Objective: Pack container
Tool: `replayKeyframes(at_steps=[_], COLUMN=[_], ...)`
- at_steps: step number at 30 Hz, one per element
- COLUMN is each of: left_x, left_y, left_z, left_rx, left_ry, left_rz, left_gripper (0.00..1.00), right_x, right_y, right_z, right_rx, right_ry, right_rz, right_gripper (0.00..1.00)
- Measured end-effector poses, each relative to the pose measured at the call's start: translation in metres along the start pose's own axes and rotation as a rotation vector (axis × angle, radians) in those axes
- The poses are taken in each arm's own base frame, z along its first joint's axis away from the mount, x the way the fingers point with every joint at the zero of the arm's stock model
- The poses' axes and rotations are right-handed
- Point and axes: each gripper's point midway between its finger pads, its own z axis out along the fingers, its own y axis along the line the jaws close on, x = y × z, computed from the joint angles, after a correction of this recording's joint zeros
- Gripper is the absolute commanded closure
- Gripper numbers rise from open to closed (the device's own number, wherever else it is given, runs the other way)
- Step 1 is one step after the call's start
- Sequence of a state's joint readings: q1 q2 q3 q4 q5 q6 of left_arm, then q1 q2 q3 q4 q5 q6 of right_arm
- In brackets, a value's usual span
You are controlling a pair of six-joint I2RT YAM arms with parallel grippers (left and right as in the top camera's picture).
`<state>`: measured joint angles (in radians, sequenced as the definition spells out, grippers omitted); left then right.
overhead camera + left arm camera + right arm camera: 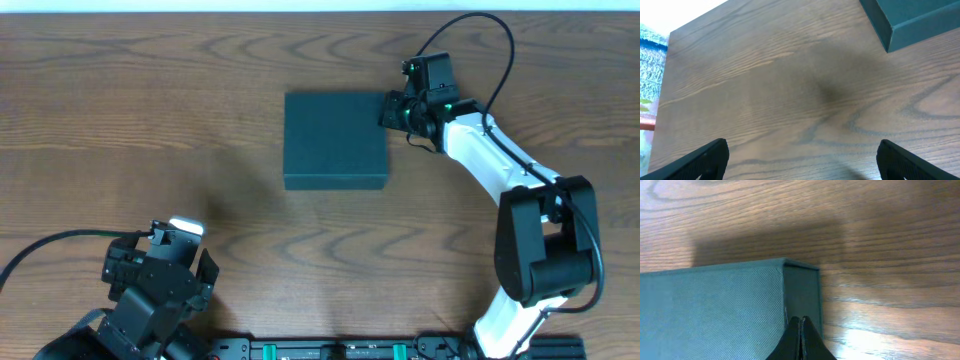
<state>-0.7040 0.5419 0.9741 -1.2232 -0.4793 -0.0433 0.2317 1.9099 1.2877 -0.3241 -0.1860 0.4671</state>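
The dark green matte square container (335, 140) sits with its lid shut at the centre of the brown wood-grain worktop (150, 120). The right gripper (801, 327) is closed and empty at the container's far right corner; contact cannot be confirmed. The left gripper (802, 152) stands wide open and empty at the near left, well apart from the container.

Overhead top-down; wrist views low, sharing container (335, 140).
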Motion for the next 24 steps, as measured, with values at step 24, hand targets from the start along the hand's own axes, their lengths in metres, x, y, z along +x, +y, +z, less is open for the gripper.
replayKeyframes(at_steps=[24], left_x=[0.000], left_y=[0.000], left_z=[0.000], left_rx=[0.000], left_ry=[0.000], left_rz=[0.000], left_gripper=[0.05], right_x=[-0.001], right_y=[-0.017], right_z=[-0.026], right_rx=[0.174], right_ry=[-0.028], right_rz=[-0.047], right_gripper=[0.99])
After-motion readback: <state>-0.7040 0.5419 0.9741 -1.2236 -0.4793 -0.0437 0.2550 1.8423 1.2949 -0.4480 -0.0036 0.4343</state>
